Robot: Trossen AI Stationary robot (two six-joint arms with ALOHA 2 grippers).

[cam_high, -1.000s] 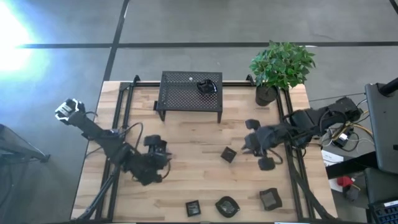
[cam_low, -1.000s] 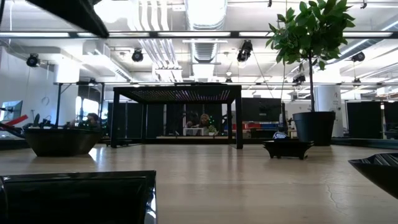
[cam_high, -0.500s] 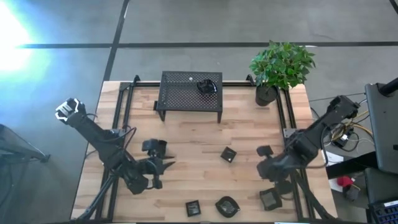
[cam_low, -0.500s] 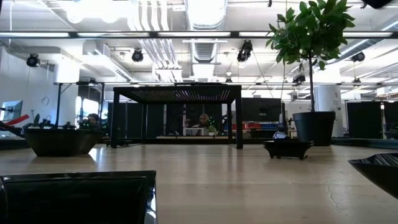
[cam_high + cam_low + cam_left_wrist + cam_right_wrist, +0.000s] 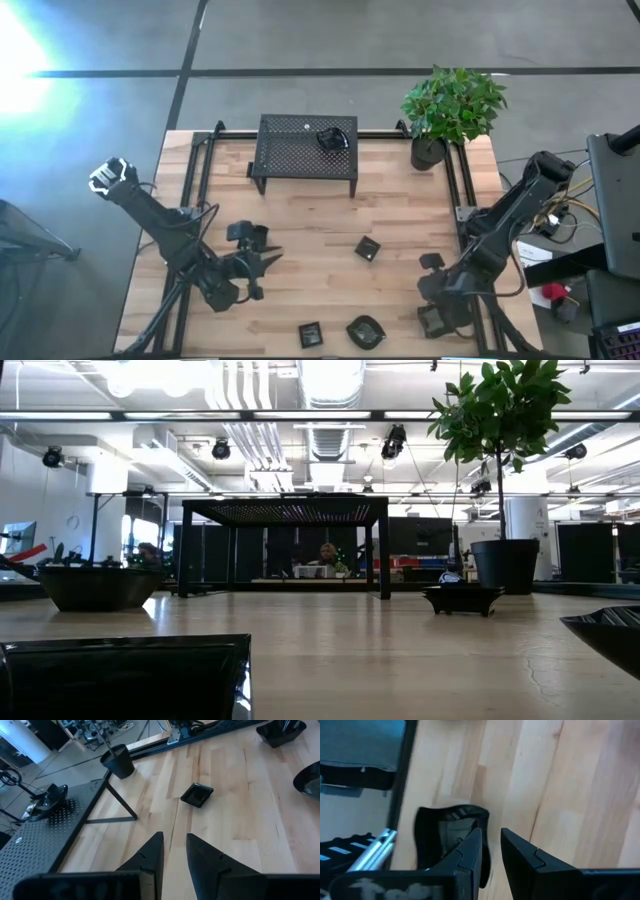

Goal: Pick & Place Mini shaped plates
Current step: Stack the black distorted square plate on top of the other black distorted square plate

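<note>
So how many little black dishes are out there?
6 dishes: one on the stand, one mid-table, one by the left gripper, three along the front edge. Others may be hidden.

Six small glossy black plates show. One plate [image 5: 331, 139] sits on top of the mesh stand [image 5: 290, 150]. A square plate [image 5: 367, 249] lies mid-bench and another plate by the left gripper. Along the near edge lie a small square plate [image 5: 310, 334], a round plate [image 5: 365, 331] and a larger square plate [image 5: 432, 320].

We see the right tool [image 5: 490, 851] half hiding a blurred square dish [image 5: 447, 835]. Another dish [image 5: 125, 678] is cut off by the low view's edge.
</note>
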